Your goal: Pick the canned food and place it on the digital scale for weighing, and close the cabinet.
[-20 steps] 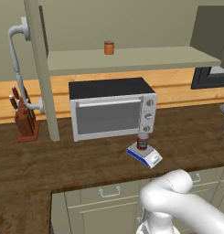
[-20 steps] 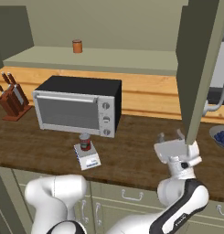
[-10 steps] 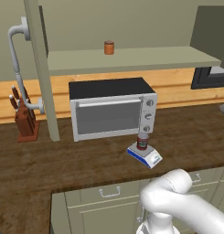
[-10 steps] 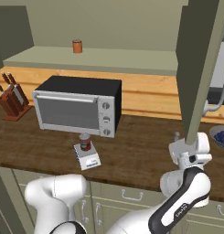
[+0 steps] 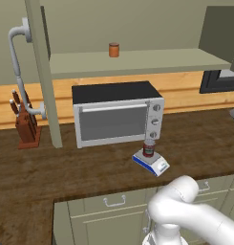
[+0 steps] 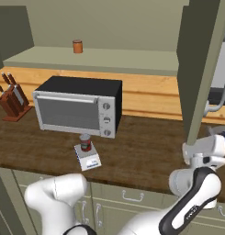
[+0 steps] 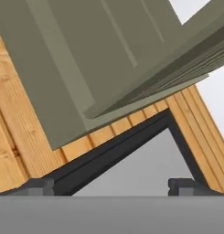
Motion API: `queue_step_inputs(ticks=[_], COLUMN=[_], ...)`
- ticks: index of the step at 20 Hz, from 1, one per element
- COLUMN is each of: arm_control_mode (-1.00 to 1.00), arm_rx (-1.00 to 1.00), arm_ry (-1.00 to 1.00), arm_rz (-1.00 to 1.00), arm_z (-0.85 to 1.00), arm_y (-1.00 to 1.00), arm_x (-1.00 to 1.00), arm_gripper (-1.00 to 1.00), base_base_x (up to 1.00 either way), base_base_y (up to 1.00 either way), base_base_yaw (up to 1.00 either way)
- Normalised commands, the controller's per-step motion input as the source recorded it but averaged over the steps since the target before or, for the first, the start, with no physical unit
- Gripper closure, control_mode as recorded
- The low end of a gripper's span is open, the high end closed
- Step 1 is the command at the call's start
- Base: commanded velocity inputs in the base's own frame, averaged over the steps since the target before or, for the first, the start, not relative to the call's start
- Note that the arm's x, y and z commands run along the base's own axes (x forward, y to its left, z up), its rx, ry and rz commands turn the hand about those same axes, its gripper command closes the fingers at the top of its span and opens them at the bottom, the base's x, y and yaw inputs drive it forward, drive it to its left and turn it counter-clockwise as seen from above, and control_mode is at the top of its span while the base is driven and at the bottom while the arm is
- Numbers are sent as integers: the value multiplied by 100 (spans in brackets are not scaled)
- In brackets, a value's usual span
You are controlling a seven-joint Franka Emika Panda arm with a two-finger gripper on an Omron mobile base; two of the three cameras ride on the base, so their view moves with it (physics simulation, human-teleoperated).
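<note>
Standing on digital scale [image 5: 152,162], canned food [image 5: 148,148]; gripper [image 7: 111,183] fingertips spread, empty, bases cropped; cabinet [image 6: 201,69] ajar.

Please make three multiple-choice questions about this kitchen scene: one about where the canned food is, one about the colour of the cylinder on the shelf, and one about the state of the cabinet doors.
1. Where is the canned food?
A. On the digital scale
B. On the cabinet shelf
C. Inside the toaster oven

2. What colour is the small cylinder on the shelf?
A. Blue
B. Orange-brown
C. White

3. In what state are the doors of the cabinet?
A. Both closed
B. Removed
C. Open

Answers:
1. A, the can stands upright on the scale's plate, in front of the toaster oven.
2. B, both base views show it orange-brown.
3. C, the doors stand swung out edge-on and the shelf inside is visible.
</note>
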Motion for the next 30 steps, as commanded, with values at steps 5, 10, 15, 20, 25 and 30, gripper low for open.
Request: queue_step_inputs(ticks=[5, 10, 15, 20, 25, 30], arm_control_mode=[-100, -100, -100, -100, -100, -100], arm_rx=[15, 18, 6, 6, 6, -1], arm_ry=[-28, -48, -34, 5, 1, 0], arm_rz=[0, 0, 1, 0, 0, 0], arm_z=[-8, -8, 0, 11, 0, 24], arm_y=[-15, -3, -4, -31, -54, -5], arm_x=[2, 0, 1, 10, 0, -11], arm_gripper=[-100, -100, -100, -100, -100, -100], base_base_x=[0, 0, 0, 0, 0, 0], base_base_y=[0, 0, 0, 0, 0, 0], base_base_yaw=[0, 0, 0, 0, 0, 0])
